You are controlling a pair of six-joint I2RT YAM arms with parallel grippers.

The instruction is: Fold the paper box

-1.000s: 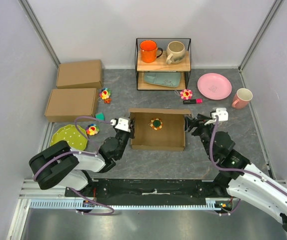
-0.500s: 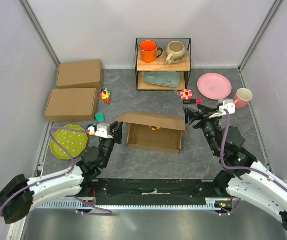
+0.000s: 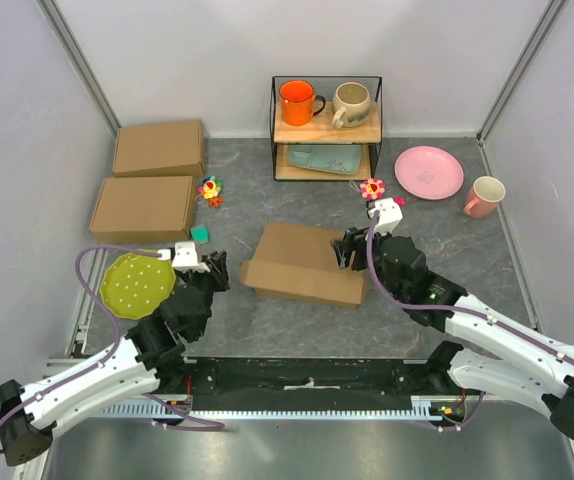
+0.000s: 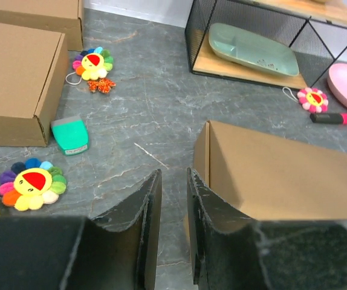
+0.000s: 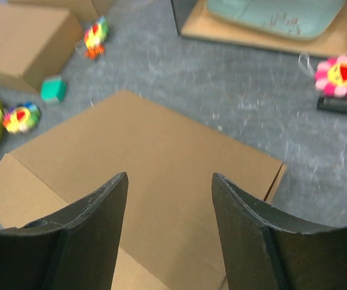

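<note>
The paper box (image 3: 302,262) is a shallow brown cardboard mailer in the middle of the table, with its lid partly down. My left gripper (image 3: 217,272) is just left of the box and apart from it. In the left wrist view my left gripper (image 4: 172,181) has its fingers nearly together with nothing between them, and the box (image 4: 282,175) is to the right. My right gripper (image 3: 345,250) is over the box's right end. In the right wrist view my right gripper (image 5: 170,176) is open and empty above the lid (image 5: 131,139).
Two other brown boxes (image 3: 143,208) (image 3: 159,147) lie at the back left. A green plate (image 3: 137,283) is by the left arm. A wire shelf (image 3: 326,128) with mugs stands behind. A pink plate (image 3: 428,172) and a pink mug (image 3: 484,196) are at the back right. Flower toys and a teal block (image 3: 200,233) are scattered about.
The box's lid has gone from open to partly down. My left gripper has drawn back left of the box. My right gripper has moved left over the lid.
</note>
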